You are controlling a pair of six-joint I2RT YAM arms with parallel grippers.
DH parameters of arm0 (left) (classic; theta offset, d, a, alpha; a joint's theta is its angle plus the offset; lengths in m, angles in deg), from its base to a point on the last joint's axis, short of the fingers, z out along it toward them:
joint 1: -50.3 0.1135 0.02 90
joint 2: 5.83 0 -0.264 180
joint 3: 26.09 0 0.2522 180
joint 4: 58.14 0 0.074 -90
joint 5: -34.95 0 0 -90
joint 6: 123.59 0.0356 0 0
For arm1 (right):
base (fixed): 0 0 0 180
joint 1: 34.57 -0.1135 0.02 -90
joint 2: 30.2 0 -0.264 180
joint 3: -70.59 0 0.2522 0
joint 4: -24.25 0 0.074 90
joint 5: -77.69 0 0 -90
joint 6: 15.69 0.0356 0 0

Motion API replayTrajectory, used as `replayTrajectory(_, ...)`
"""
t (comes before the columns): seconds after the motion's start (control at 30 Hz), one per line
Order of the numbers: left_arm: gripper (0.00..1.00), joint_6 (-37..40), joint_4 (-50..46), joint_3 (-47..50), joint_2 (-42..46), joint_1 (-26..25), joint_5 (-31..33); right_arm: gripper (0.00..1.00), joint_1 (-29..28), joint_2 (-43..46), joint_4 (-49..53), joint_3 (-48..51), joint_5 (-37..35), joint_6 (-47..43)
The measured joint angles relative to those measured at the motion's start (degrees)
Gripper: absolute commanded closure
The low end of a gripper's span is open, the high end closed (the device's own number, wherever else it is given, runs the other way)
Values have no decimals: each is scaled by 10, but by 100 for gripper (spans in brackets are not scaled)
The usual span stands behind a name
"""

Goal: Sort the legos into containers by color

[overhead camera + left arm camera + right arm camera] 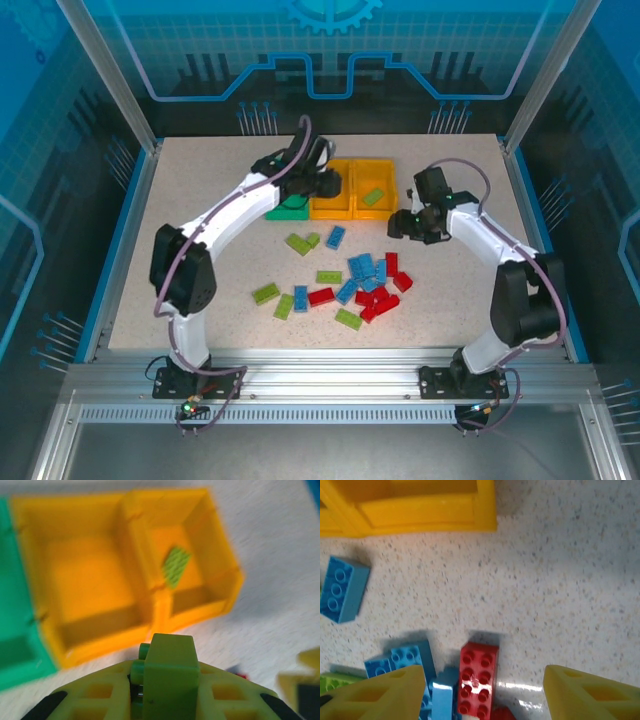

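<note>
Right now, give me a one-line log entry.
left gripper shut on green lego at bins | right orange bin holds another green lego | right gripper open above red lego | pile unsorted

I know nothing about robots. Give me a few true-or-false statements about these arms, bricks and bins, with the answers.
1. The left gripper holds a lime green brick. True.
2. The right-hand orange bin is empty. False: a second lime brick lies in it.
3. The right gripper is open and holds nothing. True.
4. All three bins are orange. False: a green bin stands at the left end of the row, next to two orange ones.
5. A red brick lies on the table below the right gripper's fingers. True.
</note>
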Motion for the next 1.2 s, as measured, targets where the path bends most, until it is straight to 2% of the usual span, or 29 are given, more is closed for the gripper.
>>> replayTrajectory(0.13, 72, 2, -10, -134, -114, -14, -31, 33, -13, 51, -2, 49, 1, 25)
replayTrajectory(0.23, 72, 0, -25, -205, -192, -23, -49, 30, -48, 89, 2, 75, -6, 57)
replayTrajectory(0.37, 69, -3, -38, -247, -260, -31, -63, 23, -109, 132, 23, 103, -19, 118)
replayTrajectory(0.47, 60, -14, -43, -254, -283, -32, -69, 21, -140, 165, 24, 149, -19, 165)
replayTrajectory(0.57, 49, -20, -42, -266, -285, -33, -72, 19, -168, 195, 32, 197, -20, 209)
replayTrajectory(0.77, 38, -30, -40, -272, -285, -33, -75, 18, -236, 235, 42, 224, -37, 284)
replayTrajectory(0.93, 24, -41, -36, -264, -277, -34, -77, 19, -281, 251, 43, 239, -49, 336)
replayTrajectory(1.0, 15, -46, -29, -235, -257, -35, -77, 19, -299, 251, 43, 243, -52, 350)
replayTrajectory(1.03, 4, -49, -23, -214, -241, -35, -75, 19, -308, 251, 43, 244, -56, 356)
replayTrajectory(1.07, 1, -53, -20, -191, -223, -36, -74, 19, -317, 250, 43, 244, -58, 362)
replayTrajectory(1.2, 1, -58, 2, -88, -121, -36, -56, 18, -364, 228, 43, 241, -70, 389)
